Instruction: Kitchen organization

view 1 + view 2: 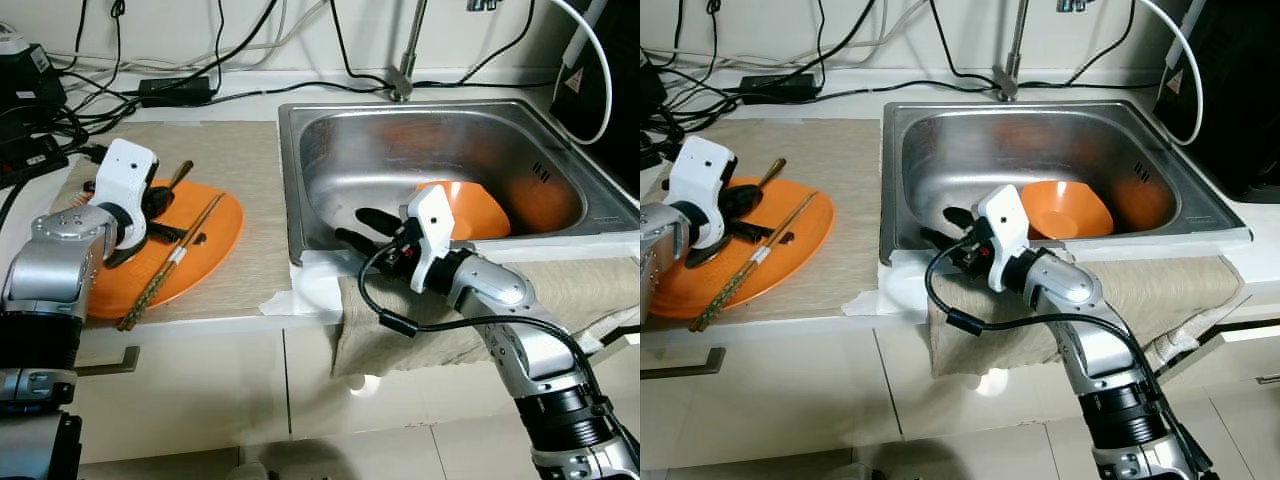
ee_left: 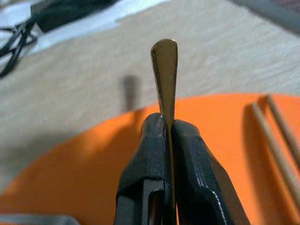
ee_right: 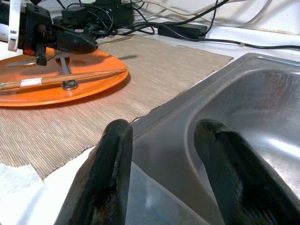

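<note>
My left gripper (image 1: pixel 162 200) hovers over an orange plate (image 1: pixel 215 235) on the counter mat and is shut on a thin brass utensil handle (image 2: pixel 165 70). The handle's tip (image 1: pixel 183 172) sticks out past the fingers toward the back of the counter. A pair of wooden chopsticks (image 1: pixel 175 255) lies across the plate. An orange bowl (image 1: pixel 475 210) rests tilted inside the steel sink (image 1: pixel 330 115). At the sink's front left rim, my right gripper (image 1: pixel 358 226) is open with nothing between its fingers (image 3: pixel 112 154).
A beige cloth (image 1: pixel 590 285) hangs over the counter's front edge below the sink. A tap (image 1: pixel 403 70) stands behind the sink. Black cables and a power adapter (image 1: pixel 175 90) lie along the back wall. A dark appliance (image 1: pixel 610 80) stands at the right.
</note>
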`<state>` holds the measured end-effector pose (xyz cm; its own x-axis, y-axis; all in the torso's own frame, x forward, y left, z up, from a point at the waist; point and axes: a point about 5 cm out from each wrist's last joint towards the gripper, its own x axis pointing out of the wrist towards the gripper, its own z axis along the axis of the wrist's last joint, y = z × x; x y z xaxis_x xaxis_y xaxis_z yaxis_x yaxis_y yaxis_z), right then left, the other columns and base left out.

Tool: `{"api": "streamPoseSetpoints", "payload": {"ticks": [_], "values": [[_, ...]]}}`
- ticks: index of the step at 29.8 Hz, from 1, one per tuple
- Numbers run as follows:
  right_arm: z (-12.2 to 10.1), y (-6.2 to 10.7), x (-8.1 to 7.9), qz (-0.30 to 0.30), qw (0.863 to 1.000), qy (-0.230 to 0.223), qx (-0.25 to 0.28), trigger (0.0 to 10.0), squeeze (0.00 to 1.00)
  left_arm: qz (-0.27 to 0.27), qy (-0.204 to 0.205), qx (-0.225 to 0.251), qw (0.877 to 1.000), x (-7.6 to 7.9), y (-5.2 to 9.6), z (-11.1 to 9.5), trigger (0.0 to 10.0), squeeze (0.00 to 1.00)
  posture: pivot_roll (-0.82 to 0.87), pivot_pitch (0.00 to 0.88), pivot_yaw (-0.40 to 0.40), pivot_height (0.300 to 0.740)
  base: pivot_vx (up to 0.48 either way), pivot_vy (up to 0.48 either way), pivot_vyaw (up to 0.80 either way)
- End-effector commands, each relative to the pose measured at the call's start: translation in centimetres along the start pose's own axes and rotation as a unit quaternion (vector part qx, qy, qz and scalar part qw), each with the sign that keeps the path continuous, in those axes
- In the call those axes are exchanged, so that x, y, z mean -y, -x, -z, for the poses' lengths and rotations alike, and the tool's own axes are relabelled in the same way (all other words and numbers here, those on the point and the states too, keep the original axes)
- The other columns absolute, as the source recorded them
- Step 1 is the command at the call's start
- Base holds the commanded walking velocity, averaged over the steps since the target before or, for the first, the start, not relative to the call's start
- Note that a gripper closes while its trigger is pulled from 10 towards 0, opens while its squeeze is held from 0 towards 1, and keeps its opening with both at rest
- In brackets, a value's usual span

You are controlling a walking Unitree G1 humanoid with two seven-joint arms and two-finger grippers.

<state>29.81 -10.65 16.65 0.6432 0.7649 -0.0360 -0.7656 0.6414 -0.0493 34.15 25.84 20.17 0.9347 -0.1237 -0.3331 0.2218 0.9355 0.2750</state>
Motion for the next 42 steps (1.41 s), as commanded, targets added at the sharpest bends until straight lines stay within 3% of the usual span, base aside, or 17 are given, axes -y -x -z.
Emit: {"api": "streamPoseSetpoints", "payload": {"ticks": [1,7,38,42], "values": [[-0.2,0.1,0.4,0.010,1.000,0.003,-0.002,10.0,0.00,0.001,-0.003,0.021,1.000,-0.2,0.3,-1.3,0.0,0.02,0.08,0.015,-0.001,0.740,0.000,0.000,0.00],[-0.6,-0.1,0.4,0.016,1.000,-0.006,0.009,10.0,0.00,0.021,-0.007,0.048,0.999,0.8,0.3,-2.6,0.0,0.01,0.08,0.018,0.000,0.740,0.000,0.000,0.00],[-1.0,-0.3,1.2,0.056,0.998,0.007,0.024,10.0,0.00,0.058,0.015,0.075,0.995,3.0,0.3,-3.2,0.0,0.00,0.07,0.021,0.005,0.740,0.000,0.000,0.00],[-1.0,-0.4,1.7,0.059,0.998,0.014,0.019,10.0,0.00,0.077,0.019,0.086,0.993,3.9,0.2,-3.5,0.0,0.00,0.07,0.016,0.004,0.740,0.000,0.000,0.00]]}}
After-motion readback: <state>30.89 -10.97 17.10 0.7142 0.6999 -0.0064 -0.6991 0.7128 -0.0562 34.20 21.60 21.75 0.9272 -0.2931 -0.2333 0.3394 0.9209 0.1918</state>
